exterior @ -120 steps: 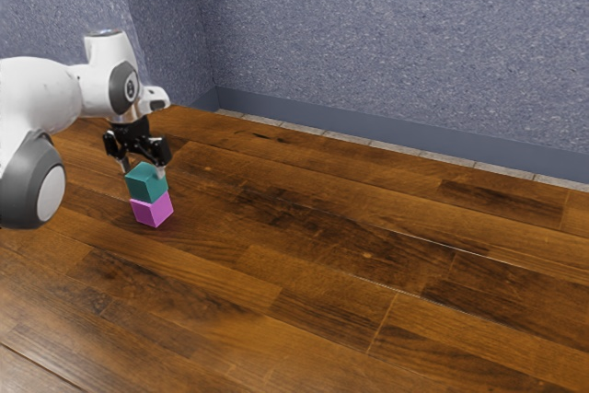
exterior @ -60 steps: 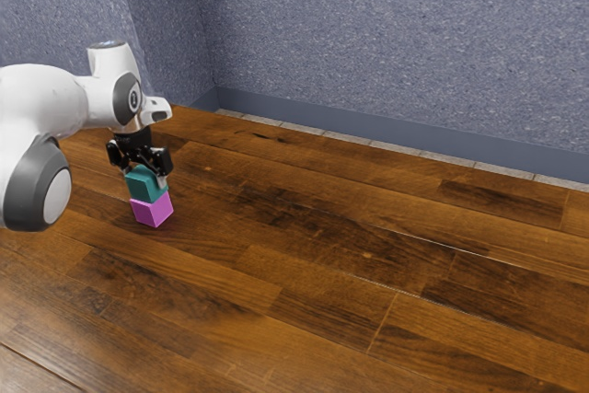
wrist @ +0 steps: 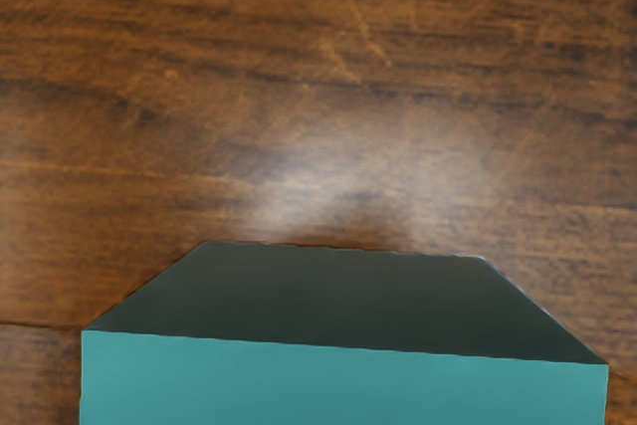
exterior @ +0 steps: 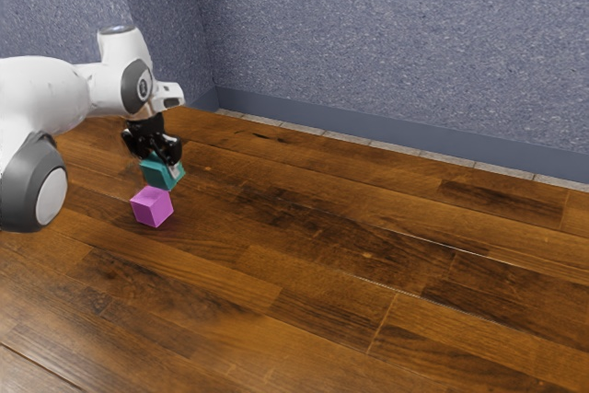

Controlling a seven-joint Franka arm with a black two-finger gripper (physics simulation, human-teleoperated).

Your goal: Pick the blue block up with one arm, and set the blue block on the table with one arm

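The tool [exterior: 161,165] is gripping the teal-blue block [exterior: 161,175] between its two fingers, parted by the block's width, and is holding it above the wooden floor [exterior: 304,255]. Where the block was sitting on the magenta block [exterior: 152,208] half a second ago, it is now hanging off it, toward the exterior view's right, leaving the magenta top showing. The arm's dark joint cap [exterior: 137,87] is bearing a mark too small to read.
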